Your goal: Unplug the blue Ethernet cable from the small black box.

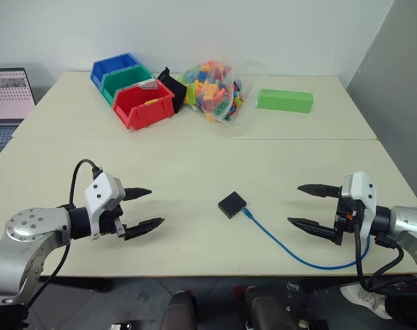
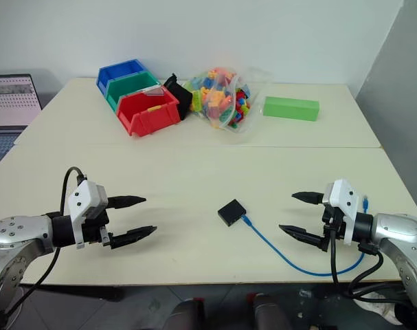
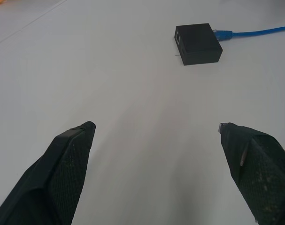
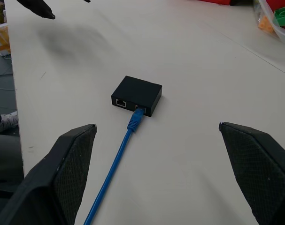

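Down at the near edge of the counter point(image 1: 194, 161), the left claw point(image 1: 145, 207) hangs with fingers spread wide, nothing in them, and the right claw point(image 1: 306, 205) mirrors it, spread and empty. Between them lies the small black box point(image 1: 232, 204), flat on the counter, the blue Ethernet cable point(image 1: 290, 251) plugged into its side and curving off toward the right arm. Farther back: red, green and blue bins point(image 1: 129, 88), a bag of bricks point(image 1: 213, 91), a green block point(image 1: 284, 100).

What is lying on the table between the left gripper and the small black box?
Nothing: bare cream tabletop separates the open left gripper from the small flat matte black box, seen in the left wrist view.
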`<state>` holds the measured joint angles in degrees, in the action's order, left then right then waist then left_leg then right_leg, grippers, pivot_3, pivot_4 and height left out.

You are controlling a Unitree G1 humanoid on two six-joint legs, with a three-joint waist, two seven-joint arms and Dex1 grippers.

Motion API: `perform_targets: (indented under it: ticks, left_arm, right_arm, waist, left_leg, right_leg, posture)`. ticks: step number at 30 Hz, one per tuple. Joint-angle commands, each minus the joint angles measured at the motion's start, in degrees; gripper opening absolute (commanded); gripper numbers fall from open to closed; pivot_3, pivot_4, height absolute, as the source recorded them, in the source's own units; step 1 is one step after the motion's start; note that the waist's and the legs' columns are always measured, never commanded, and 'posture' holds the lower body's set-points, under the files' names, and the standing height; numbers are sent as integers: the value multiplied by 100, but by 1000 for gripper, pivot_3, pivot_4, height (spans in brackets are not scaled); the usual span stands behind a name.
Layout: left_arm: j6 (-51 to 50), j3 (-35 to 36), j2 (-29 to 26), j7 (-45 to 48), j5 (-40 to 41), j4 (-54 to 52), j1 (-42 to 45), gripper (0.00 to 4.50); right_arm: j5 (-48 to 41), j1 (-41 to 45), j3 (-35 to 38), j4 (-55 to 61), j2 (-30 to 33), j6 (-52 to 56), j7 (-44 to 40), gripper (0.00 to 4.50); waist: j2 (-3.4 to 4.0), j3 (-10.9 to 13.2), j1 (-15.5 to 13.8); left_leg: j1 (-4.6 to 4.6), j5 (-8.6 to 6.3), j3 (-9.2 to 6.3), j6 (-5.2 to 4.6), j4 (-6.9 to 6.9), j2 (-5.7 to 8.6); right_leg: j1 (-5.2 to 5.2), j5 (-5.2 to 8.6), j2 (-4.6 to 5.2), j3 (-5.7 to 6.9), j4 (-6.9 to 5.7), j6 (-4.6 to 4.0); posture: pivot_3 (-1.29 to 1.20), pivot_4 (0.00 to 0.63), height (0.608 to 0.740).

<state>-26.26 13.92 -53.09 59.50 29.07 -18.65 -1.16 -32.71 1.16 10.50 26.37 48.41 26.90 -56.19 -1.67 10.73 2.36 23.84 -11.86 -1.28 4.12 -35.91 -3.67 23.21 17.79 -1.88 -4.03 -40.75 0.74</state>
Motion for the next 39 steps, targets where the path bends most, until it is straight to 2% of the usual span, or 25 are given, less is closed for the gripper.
perform_targets:
  ticks: [1,13,20,26,31,36,39]
  left_arm:
    - [-30,47,-71,69,76,-153,28,4500]
    - [-44,-87,-54,112,-3,-167,158,4500]
    - [393,-421,-129,801,-50,-85,205,4500]
    - [581,-794,-283,1431,-74,-29,221,4500]
    - [756,-970,-191,1546,-187,170,417,4500]
    - [863,-1098,-91,1517,-274,241,429,4500]
    - [952,-1093,-22,1429,-346,317,390,4500]
  right_arm:
    - [-4,80,69,132,28,-50,25,4431]
    - [-96,-21,-13,366,-21,133,169,4431]
    - [117,-181,-673,1034,-335,592,881,4431]
    - [1014,-90,-1840,900,-1088,553,1823,4431]
    - [1723,240,-2275,268,-1821,502,2560,4431]
    - [1876,375,-2479,-53,-2203,891,2802,4431]
    - [2026,449,-2572,-137,-2249,960,2851,3999]
  waist:
    - [0,0,0]
    - [0,0,-1]
    - [0,0,-1]
    - [-1,-1,1]
    - [-8,-5,2]
    - [-7,-5,-1]
    - [-7,-5,0]
  left_leg:
    - [0,0,0,0,0,0]
    - [0,0,-1,0,-1,0]
    - [0,0,-2,0,-1,0]
    - [0,0,-1,0,-1,0]
    - [2,0,-2,0,-6,-1]
    - [4,0,-2,0,-4,-2]
    - [4,0,-2,0,-3,-2]
  right_leg:
    - [0,0,0,0,0,0]
    - [0,0,0,-1,-1,0]
    - [0,0,0,-1,-1,0]
    - [1,0,0,-2,-2,0]
    - [3,0,-2,-1,-5,-1]
    - [4,3,-2,-2,-6,-5]
    - [4,3,-2,-2,-7,-6]
  posture:
    - [0,150,740]
    - [0,150,740]
    - [0,150,740]
    - [0,150,740]
    - [0,150,740]
    - [0,150,740]
    - [0,150,740]
